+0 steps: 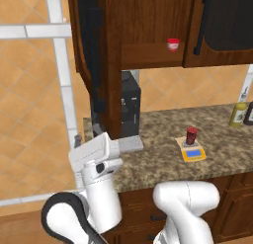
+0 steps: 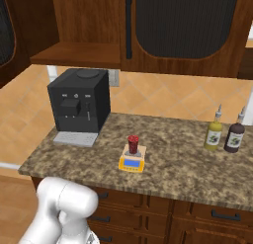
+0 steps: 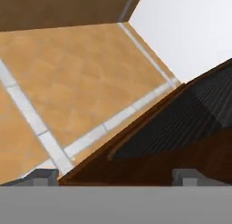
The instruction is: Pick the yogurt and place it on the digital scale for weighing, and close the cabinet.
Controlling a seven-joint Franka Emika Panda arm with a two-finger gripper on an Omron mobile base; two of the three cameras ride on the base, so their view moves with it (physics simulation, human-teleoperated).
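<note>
End effector (image 3: pixel 116 177) gapes wide, holding nothing, its fingertips (image 3: pixel 43 177) straddling the open cabinet (image 3: pixel 181 128) door's edge.

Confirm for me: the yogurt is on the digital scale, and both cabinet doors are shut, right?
Not quite. The yogurt does stand on the digital scale, but the cabinet is not shut: its left door swings out wide in the left base view, leaving the shelf with a small red-and-white cup exposed.

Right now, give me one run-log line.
yogurt: on digital scale | cabinet: left door open | gripper: open, at door edge
</note>
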